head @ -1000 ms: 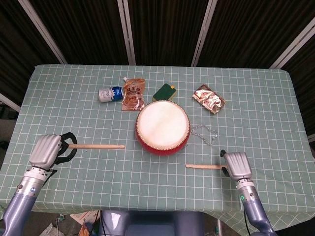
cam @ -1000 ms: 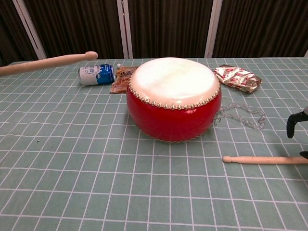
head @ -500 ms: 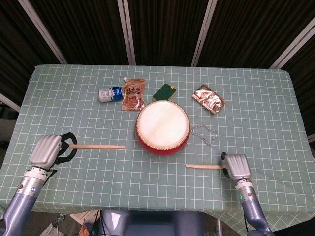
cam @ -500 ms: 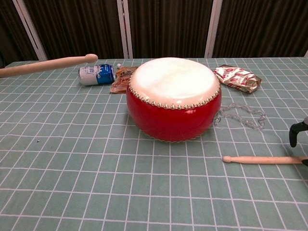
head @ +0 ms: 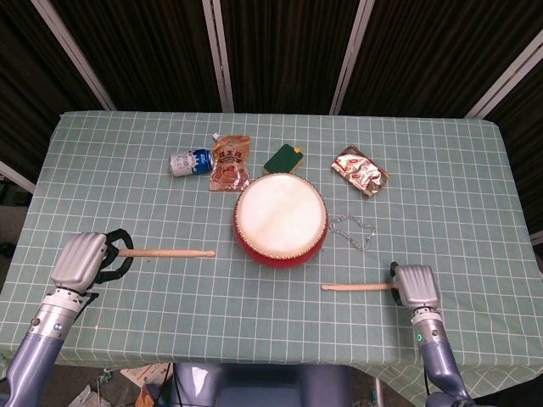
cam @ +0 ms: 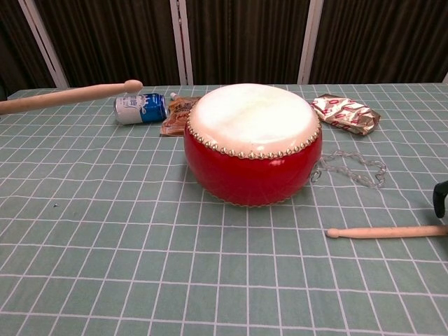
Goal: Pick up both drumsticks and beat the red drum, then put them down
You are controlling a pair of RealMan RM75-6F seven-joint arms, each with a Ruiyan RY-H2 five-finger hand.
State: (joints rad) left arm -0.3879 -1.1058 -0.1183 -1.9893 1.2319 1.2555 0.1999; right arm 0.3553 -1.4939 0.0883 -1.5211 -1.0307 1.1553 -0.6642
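Slightly toward the right edge of the worktop (head: 475, 195) is where the right robot hand (head: 417, 287) is now found compared with a second ago, and the right drumstick (head: 356, 287) is seen shifted a little the same way. No shift is noted in the left robot hand (head: 83, 259), and the left drumstick (head: 165, 253) is kept lifted, as in the earlier chest view.

The right drumstick is laid flat on the worktop, its long axis running left to right in front of the red drum (head: 280, 219). Its tip is pointed inward, toward the middle of the worktop, and its butt end is met by the right robot hand, which is much the nearer of the two. Whether the stick is actually clasped or merely touched cannot be told: the fingers are hidden under the back of the robot hand, and only a dark sliver of it is caught at the frame edge in the chest view.

The left drumstick is held by the left robot hand at its butt, fingers wrapped around it. Its tip is aimed toward the drum, with a clear gap left between them. In the chest view it is shown raised above the cloth.

A secure hold on the right stick is judged to be what the next lift depends on.
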